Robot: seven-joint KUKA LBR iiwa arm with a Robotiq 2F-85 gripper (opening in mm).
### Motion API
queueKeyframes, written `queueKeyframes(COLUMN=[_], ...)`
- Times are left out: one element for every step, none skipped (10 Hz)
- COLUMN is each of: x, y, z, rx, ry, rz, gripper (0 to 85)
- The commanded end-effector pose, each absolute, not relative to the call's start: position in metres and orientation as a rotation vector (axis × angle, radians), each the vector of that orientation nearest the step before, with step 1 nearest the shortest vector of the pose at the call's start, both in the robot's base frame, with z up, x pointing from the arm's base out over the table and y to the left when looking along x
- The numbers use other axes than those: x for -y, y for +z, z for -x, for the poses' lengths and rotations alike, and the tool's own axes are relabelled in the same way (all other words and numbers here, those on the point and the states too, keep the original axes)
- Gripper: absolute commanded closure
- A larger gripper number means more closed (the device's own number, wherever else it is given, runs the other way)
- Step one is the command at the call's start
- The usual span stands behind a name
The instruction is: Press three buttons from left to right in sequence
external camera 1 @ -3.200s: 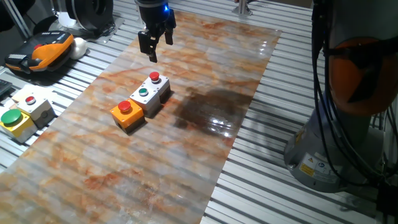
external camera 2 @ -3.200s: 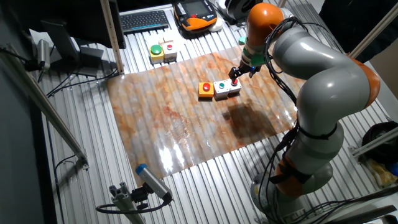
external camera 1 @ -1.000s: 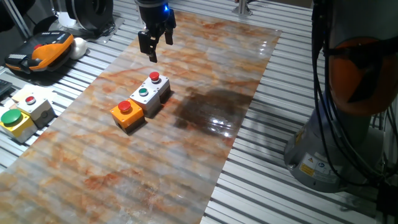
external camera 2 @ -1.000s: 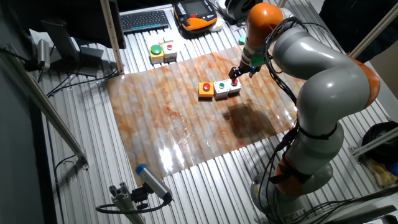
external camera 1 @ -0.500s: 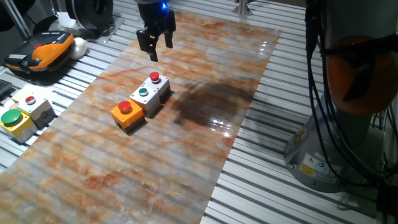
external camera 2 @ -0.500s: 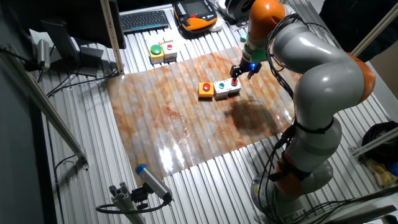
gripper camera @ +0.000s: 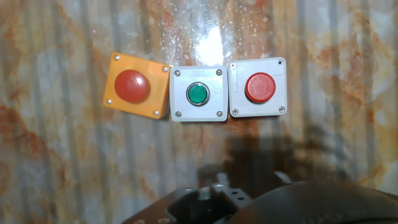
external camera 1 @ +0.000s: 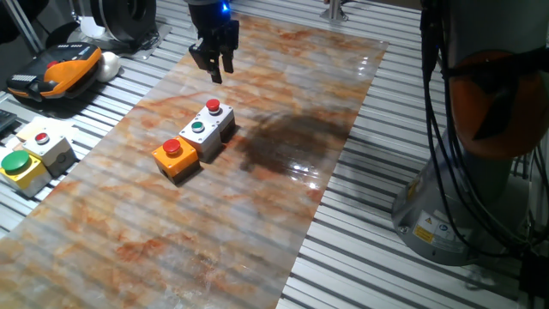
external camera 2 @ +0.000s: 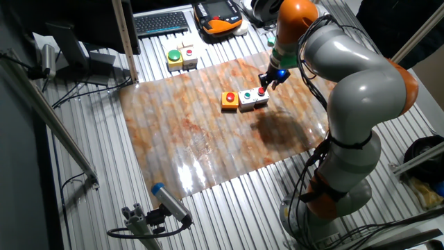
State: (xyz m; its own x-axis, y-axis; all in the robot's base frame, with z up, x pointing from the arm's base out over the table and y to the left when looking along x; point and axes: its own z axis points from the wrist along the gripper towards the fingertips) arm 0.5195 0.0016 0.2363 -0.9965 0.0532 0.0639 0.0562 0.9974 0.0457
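Observation:
The three buttons stand in a row on the marbled mat. They are an orange box with a red cap (external camera 1: 172,148) (external camera 2: 229,99) (gripper camera: 132,86), a pale grey box with a green cap (external camera 1: 198,129) (external camera 2: 245,96) (gripper camera: 198,94) and a pale grey box with a red cap (external camera 1: 213,108) (external camera 2: 261,92) (gripper camera: 259,87). My gripper (external camera 1: 216,72) (external camera 2: 267,80) hangs in the air above and just beyond the red-capped grey box, touching nothing. The hand view looks straight down on all three boxes. My fingers show there at the bottom edge, about half open and closing.
A yellow box with a large green button (external camera 1: 16,164) (external camera 2: 174,56) and a beige box with a red button (external camera 1: 42,141) (external camera 2: 188,53) stand off the mat. An orange-black pendant (external camera 1: 60,69) and a keyboard (external camera 2: 161,23) lie farther back. The arm's base (external camera 1: 463,215) stands right of the mat.
My gripper has stayed at about the same height and place and begun to close. The upper arm has swung. The buttons have not moved.

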Motion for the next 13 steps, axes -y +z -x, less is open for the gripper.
queueKeyframes(x=[-0.002,-0.002,-0.002,-0.002,-0.002,-0.002,-0.001,0.000,0.000,0.000,0.001,0.003,0.008], y=[0.236,0.236,0.236,0.236,0.236,0.235,0.235,0.234,0.233,0.232,0.230,0.226,0.219], z=[-0.521,-0.522,-0.522,-0.523,-0.524,-0.525,-0.527,-0.530,-0.534,-0.541,-0.548,-0.557,-0.569], rx=[3.082,3.086,3.086,3.087,3.089,3.090,3.090,3.090,3.101,3.107,3.110,3.115,3.115], ry=[-0.064,-0.062,-0.062,-0.062,-0.057,-0.057,-0.057,-0.057,-0.052,-0.047,-0.035,-0.028,-0.021], rz=[0.084,0.084,0.086,0.088,0.088,0.088,0.093,0.093,0.095,0.105,0.107,0.112,0.100], gripper=[85.0,85.0,85.0,85.0,85.0,85.0,85.0,85.0,85.0,85.0,85.0,85.0,85.0])
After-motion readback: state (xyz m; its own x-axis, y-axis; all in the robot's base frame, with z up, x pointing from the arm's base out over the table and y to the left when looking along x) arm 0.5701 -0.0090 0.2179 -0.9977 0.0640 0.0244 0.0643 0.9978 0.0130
